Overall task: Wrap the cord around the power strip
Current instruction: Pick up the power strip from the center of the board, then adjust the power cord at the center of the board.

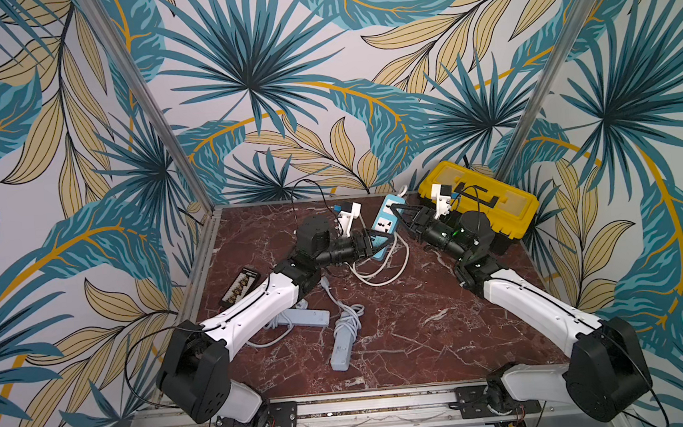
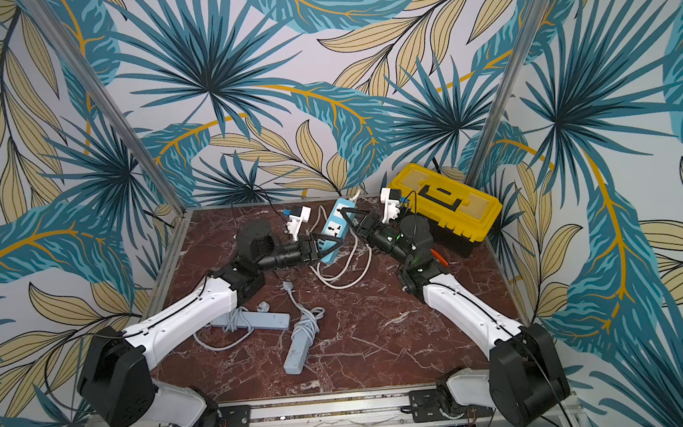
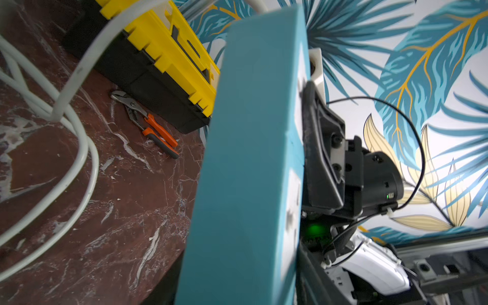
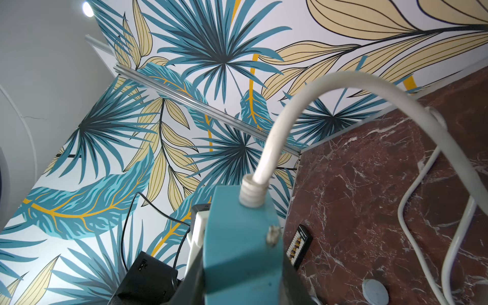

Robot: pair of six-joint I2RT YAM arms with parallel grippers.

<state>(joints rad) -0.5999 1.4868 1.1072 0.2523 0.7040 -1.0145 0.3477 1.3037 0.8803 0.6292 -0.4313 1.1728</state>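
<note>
A light blue power strip [image 1: 386, 219] [image 2: 334, 223] is held tilted above the marble table near the back, sockets up. My left gripper [image 1: 378, 241] [image 2: 325, 246] is closing on its near end; in the left wrist view the blue body [image 3: 250, 158] fills the space between the jaws. My right gripper [image 1: 398, 215] [image 2: 350, 218] is shut on the far half, and its wrist view shows the strip's end [image 4: 237, 237] between dark fingers. The white cord [image 4: 303, 87] leaves that end, arcs over and lies in loose loops [image 1: 382, 280] [image 3: 87, 148] on the table below.
A yellow and black toolbox [image 1: 480, 199] stands at the back right, with orange-handled pliers [image 3: 150, 126] in front of it. Two grey power strips [image 1: 306, 317] [image 1: 343, 339] with bundled cords lie at the front left. A black connector block [image 1: 239, 287] lies by the left edge.
</note>
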